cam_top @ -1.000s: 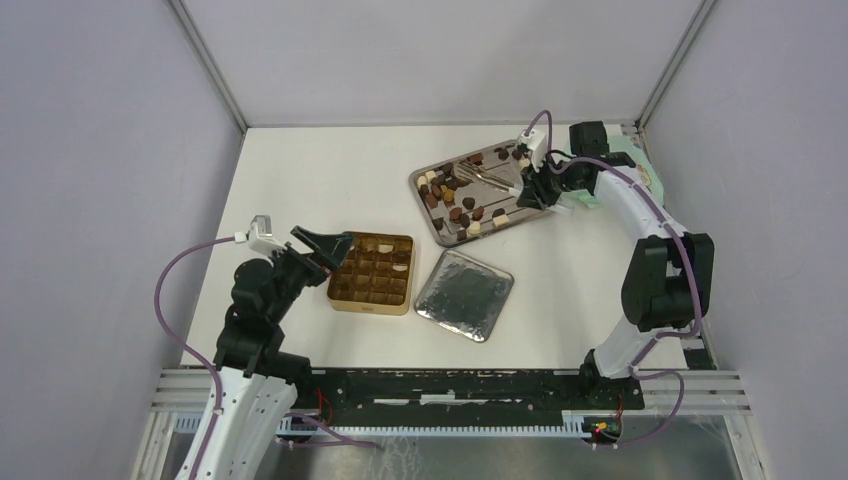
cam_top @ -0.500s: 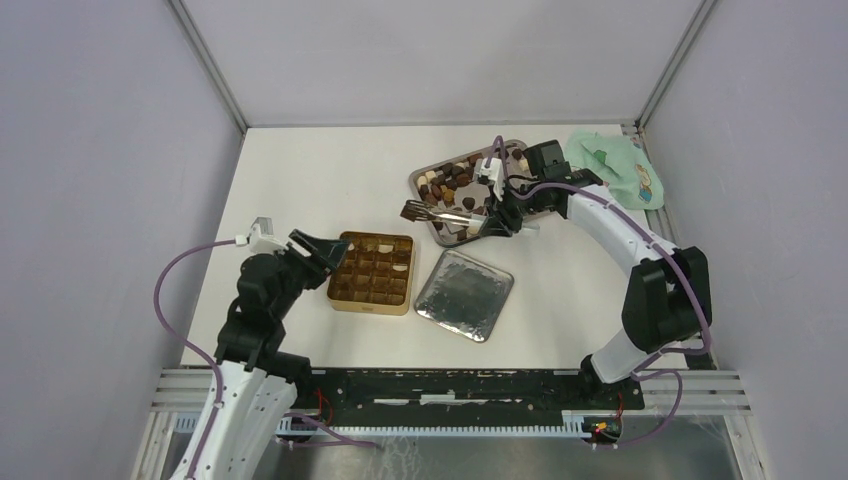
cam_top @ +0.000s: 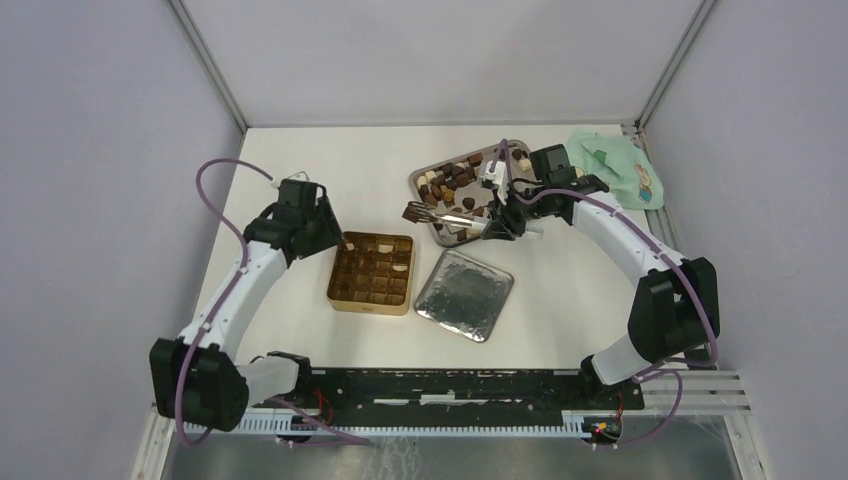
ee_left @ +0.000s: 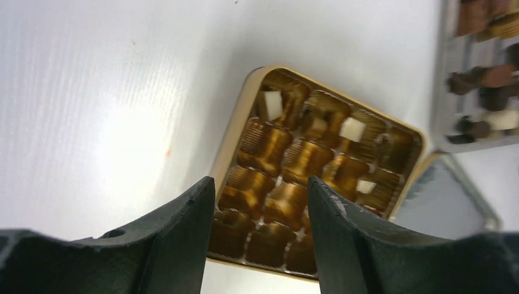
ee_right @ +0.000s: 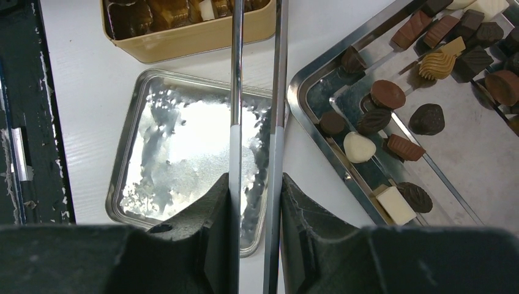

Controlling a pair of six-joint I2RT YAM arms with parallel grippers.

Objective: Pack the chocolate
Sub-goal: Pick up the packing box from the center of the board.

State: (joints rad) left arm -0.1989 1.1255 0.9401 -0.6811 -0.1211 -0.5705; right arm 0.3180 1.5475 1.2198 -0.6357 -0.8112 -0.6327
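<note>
The left wrist view is soft throughout. The gold tin's (ee_left: 231, 141) 6 o'clock edge shows between the left pincer's (ee_left: 260, 190) fingers, and the cups there are empty. At 2 o'clock the chocolate (ee_left: 474, 79) on the steel tray (ee_left: 442, 92) is a blur, cut by the right edge. The silver lid (ee_left: 450, 196) at 4 o'clock is cropped too. In the right wrist view the tongs (ee_right: 236, 73) run off at 12 o'clock, tips unseen, and their handle end is buried in the right pincer (ee_right: 254, 180). From above, the tong tips are too small to tell whether they carry anything.
</note>
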